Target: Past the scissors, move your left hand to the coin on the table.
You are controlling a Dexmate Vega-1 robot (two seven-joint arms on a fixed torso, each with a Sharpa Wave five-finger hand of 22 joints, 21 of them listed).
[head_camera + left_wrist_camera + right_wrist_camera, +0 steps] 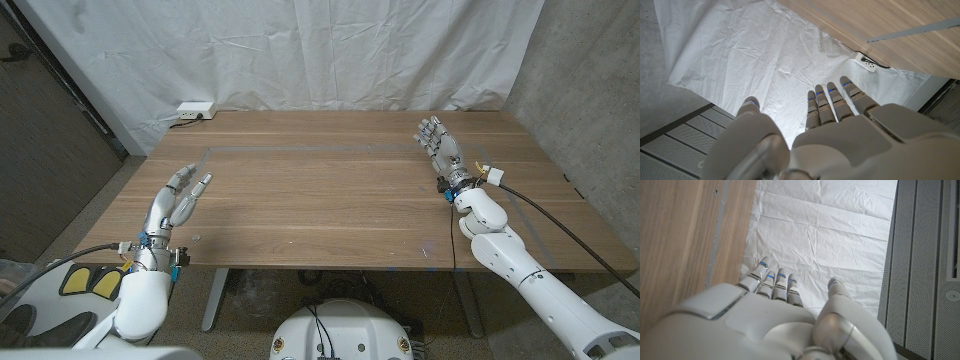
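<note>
oddly, no scissors or coin can be made out on the table (pixel 330 190), so i can't place the target; a tiny speck near the left edge is too small to name. left robot hand (pixel 182 197) holds nothing, fingers apart and stretched forward over the near left corner, likely poised to start its reach. right robot hand (pixel 441 150) is also apart and empty, parked at the far right, seemingly kept clear
</note>
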